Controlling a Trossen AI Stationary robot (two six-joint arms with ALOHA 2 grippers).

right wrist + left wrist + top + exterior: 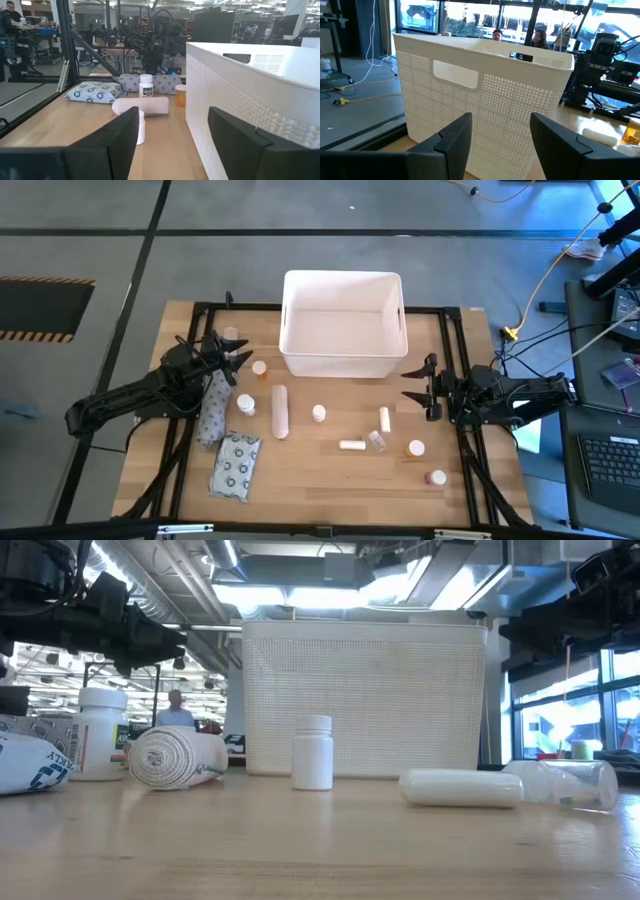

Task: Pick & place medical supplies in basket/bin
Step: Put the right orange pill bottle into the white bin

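Observation:
The white bin (343,326) stands at the far middle of the table, its perforated wall (485,95) filling the left wrist view. Supplies lie on the wood near it: a white roll (280,411), small bottles (318,413) (245,404), white-capped orange bottles (259,368) (415,448), white tubes (351,445) (385,418), and a ring-patterned packet (237,466). My left gripper (240,360) hovers open left of the bin. My right gripper (410,383) hovers open at the bin's right near corner. Neither touches anything.
A second patterned packet (213,410) lies under the left arm. A clear vial (565,783) lies by the tubes, and one bottle (231,335) stands near the far-left frame. Black frame rails (455,360) border the table. People show in the room beyond.

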